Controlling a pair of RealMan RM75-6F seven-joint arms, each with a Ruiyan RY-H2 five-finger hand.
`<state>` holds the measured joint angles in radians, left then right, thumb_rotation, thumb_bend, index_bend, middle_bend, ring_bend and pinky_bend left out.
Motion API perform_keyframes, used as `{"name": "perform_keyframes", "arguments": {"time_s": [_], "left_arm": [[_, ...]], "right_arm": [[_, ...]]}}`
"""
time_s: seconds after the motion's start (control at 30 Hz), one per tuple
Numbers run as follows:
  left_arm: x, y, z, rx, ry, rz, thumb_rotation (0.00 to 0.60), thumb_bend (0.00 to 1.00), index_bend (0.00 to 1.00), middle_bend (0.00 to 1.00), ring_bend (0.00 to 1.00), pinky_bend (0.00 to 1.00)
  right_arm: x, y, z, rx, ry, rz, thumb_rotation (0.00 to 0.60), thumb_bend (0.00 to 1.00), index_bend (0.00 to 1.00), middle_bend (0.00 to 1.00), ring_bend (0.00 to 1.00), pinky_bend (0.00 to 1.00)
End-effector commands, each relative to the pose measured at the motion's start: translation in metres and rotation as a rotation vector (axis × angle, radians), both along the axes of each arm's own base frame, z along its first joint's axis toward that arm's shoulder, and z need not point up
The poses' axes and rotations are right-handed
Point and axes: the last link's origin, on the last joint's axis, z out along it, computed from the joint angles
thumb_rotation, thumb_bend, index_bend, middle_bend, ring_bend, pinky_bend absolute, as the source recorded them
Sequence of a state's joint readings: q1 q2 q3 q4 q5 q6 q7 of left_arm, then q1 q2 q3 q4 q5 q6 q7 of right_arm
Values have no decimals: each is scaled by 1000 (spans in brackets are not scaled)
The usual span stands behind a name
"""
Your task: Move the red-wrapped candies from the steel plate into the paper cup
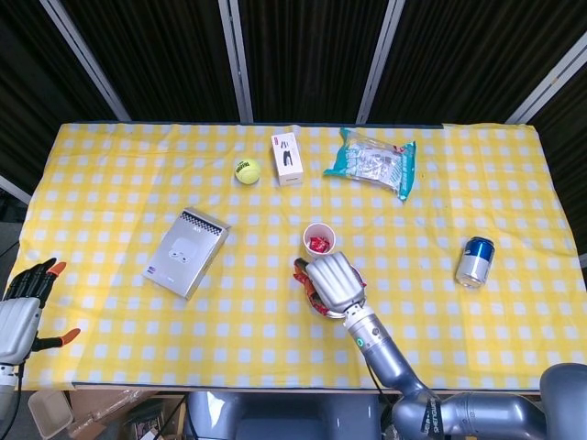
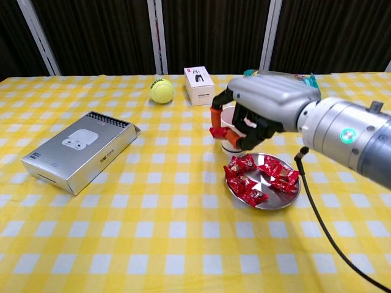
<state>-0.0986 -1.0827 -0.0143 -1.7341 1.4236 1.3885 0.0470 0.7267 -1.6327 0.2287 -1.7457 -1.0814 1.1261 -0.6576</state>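
Nearest you, the steel plate (image 2: 292, 194) carries a good heap of red-wrapped candies (image 2: 244, 182), so most of the job is left. In the head view at least one red piece already lies inside the paper cup (image 1: 318, 238), which suggests a little has been done (how many pieces are in there is too small to tell).

Your right hand (image 2: 253, 119) hangs above the far edge of the plate, right in front of the cup and covering most of it in the chest view. Its fingers are curled around a red candy (image 2: 218, 131) pinched at the orange fingertips (image 2: 215, 113), close to the cup's rim. The cup stands just beyond the plate, between it and the white box (image 2: 199, 85), so the piece you hold appears almost over the opening, while the loose candies lie below and nearer you than the palm.

Your left hand (image 1: 23, 307) waits well apart at the surface's (image 1: 110, 183) near-left edge, fingers spread and grasping nothing.

Judging from this, letting go over the cup comes next, then many more trips.
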Motion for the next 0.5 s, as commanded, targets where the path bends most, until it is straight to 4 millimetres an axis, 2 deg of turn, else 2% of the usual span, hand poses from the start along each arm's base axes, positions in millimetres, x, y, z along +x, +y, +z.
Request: {"name": "perform_keyframes", "arguments": {"time_s": [0.03,0.23,0.5], "left_arm": [[0,0,0,-1,-1,1,600,2,0,0,0,0],[0,2,-1,-4,-5,7,600,2,0,0,0,0],[-1,3,-1,-10,-12,16,600,3,0,0,0,0]], "right_arm": [[2,-16,10,-41,-8,-21,600,586,539,883,989,1000],[2,-42,12,-66,0,-65,600,586,539,883,989,1000],[-7,-68,-2,-77,39,-114,600,586,538,884,990,1000]]}}
